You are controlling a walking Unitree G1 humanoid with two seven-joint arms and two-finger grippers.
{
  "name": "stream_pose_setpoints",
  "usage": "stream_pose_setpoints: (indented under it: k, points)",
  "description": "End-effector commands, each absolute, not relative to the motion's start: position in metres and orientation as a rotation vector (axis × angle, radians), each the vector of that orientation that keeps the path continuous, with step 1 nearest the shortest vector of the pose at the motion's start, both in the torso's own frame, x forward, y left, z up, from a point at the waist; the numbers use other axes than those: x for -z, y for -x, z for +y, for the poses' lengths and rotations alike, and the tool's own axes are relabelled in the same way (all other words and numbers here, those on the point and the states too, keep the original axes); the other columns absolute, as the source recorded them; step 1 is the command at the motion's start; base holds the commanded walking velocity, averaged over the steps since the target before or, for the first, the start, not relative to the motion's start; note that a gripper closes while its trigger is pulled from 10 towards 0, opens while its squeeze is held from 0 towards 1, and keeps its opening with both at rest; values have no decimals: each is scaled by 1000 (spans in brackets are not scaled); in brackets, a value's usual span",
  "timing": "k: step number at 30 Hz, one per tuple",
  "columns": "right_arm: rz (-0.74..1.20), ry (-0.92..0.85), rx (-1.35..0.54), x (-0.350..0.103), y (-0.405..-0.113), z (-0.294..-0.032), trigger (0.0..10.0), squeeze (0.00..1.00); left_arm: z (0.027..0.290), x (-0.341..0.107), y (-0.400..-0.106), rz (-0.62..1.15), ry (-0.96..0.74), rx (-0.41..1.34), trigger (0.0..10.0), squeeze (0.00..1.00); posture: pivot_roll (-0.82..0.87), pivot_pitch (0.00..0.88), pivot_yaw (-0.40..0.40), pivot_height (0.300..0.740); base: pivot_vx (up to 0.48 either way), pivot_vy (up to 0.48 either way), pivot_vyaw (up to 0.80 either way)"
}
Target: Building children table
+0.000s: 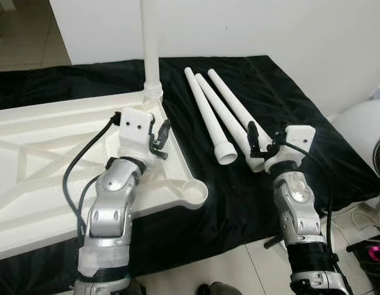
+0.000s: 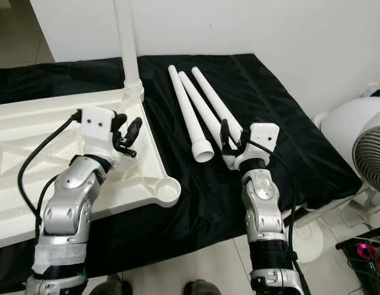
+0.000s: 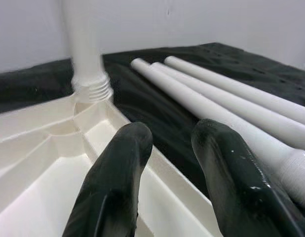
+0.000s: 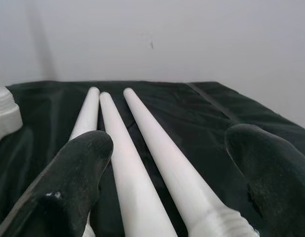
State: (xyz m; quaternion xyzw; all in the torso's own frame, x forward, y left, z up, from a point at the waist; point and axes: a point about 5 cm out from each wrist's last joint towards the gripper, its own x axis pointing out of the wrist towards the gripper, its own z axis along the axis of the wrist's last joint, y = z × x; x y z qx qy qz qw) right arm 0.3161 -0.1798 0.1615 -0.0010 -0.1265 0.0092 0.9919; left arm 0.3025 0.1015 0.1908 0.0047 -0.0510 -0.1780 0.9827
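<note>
Right wrist view shows our right gripper (image 4: 162, 173) with jaws wide astride the nearest of three loose legs (image 1: 239, 114) on the black mat (image 1: 288, 104); closing off-centre could roll it into its neighbours, while our left gripper (image 1: 158, 136), narrowly parted, hovers over the upturned table (image 1: 42, 153).

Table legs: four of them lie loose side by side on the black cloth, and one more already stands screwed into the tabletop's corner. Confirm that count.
Not quite: three loose legs lie side by side on the black cloth, not four, as the left eye view shows. One more leg does stand screwed into the corner of the tabletop.
</note>
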Motion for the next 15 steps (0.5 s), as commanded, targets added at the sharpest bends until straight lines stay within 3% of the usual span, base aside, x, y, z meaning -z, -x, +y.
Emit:
stream_pose_setpoints:
  k: [1, 15]
  points:
    - [-245, 8, -11, -163, -321, -185, 10000, 0, 98, -190, -308, -89, -14, 357, 10000, 0, -40, 50, -12, 740, 0, 0, 0]
    - [-127, 11, -103, -143, -332, -197, 10000, 0, 96, -205, -333, -157, -127, 289, 10000, 0, -47, 26, 0, 740, 0, 0, 0]
